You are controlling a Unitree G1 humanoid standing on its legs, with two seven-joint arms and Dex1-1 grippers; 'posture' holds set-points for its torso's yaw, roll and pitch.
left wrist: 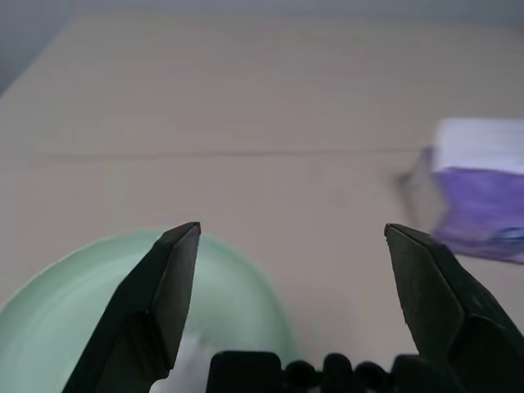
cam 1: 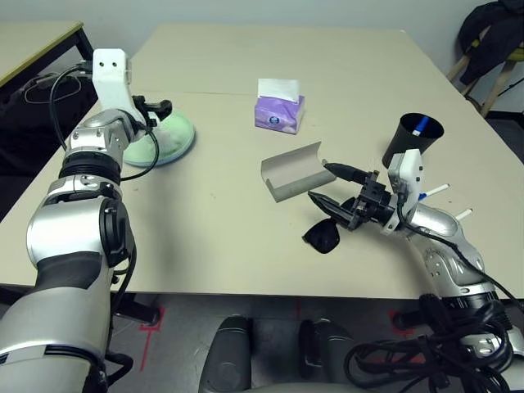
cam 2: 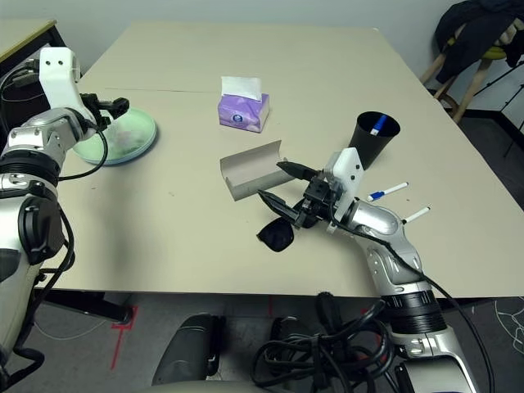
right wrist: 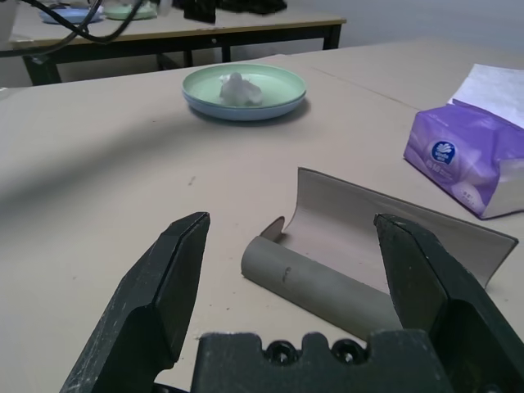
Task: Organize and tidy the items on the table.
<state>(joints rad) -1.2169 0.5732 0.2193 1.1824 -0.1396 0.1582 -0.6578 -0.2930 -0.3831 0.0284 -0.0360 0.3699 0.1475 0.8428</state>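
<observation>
Beige counter [cam 1: 213,237] under both arms. Left tool [left wrist: 291,303] wide open, empty, just above mint-green plate [right wrist: 246,90] holding tissue wad [right wrist: 236,87]: tissue step looks finished. Right tool [right wrist: 286,286] wide open, empty; open glasses case [right wrist: 360,254] just ahead, sunglasses [cam 2: 277,235] right beneath. Next: pinch sunglasses, seat in case.

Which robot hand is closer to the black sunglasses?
Right. The right end effector hovers just above the sunglasses; the left end effector is far across the table, over the plates.
</observation>
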